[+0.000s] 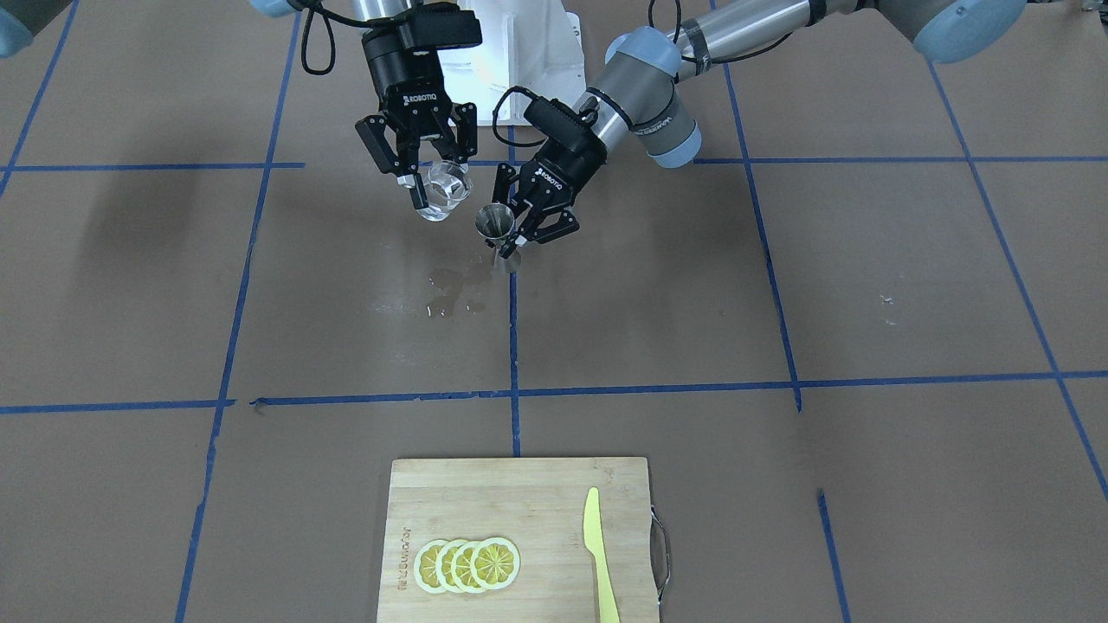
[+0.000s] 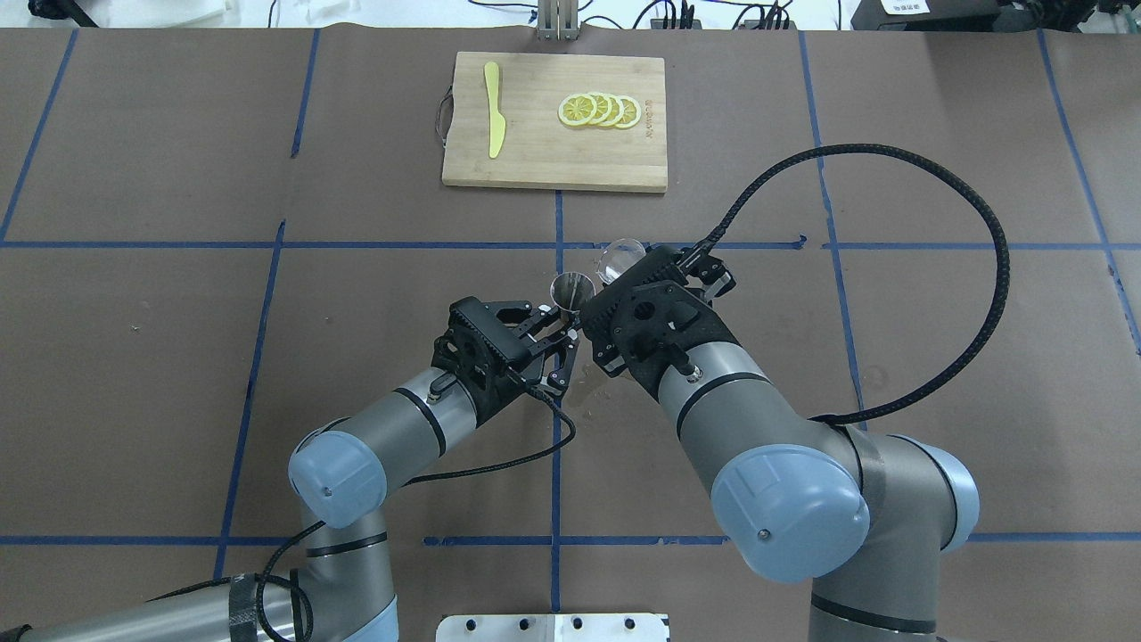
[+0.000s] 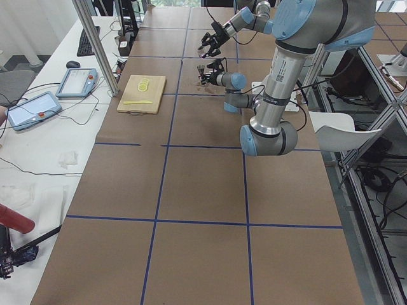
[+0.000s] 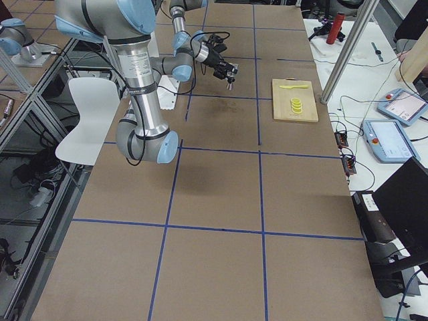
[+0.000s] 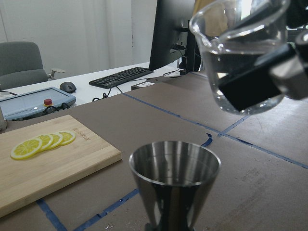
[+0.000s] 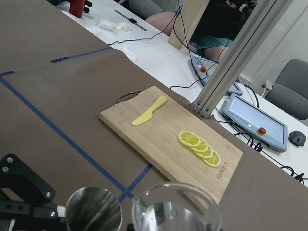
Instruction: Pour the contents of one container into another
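R pincer (image 1: pixel 439 185) is gripping the glass cup (image 1: pixel 450 199), clear liquid inside, raised & tilting just beside the jigger (image 1: pixel 493 223) rim. L pincer (image 1: pixel 517 241) is clamping the upright jigger's waist, mid-surface (image 1: pixel 692 303).

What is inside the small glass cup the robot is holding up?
What looks like clear liquid fills the lower part of the glass cup; the black pad of the right gripper covers some of it.
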Robot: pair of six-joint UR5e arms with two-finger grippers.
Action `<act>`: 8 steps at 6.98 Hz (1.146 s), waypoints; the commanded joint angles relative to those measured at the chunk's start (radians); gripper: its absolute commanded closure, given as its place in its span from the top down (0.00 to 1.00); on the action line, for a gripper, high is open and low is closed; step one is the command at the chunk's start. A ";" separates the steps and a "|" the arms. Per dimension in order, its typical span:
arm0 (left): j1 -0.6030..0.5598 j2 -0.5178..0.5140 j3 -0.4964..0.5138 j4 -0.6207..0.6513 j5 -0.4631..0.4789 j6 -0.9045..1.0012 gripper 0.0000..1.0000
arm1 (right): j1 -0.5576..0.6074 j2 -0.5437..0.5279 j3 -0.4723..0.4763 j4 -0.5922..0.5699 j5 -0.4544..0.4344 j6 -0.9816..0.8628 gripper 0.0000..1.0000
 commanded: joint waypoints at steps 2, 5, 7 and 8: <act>0.002 -0.007 0.002 0.000 0.000 0.000 0.00 | -0.004 0.004 0.032 -0.084 0.000 -0.046 0.22; 0.002 -0.038 0.031 0.000 0.000 0.000 0.00 | -0.009 0.004 0.032 -0.090 0.000 -0.049 0.22; 0.005 -0.044 0.037 0.000 0.000 0.000 0.00 | -0.010 0.016 0.030 -0.107 0.000 -0.063 0.22; 0.006 -0.050 0.037 0.000 0.000 0.000 0.00 | -0.009 0.019 0.030 -0.122 0.000 -0.065 0.22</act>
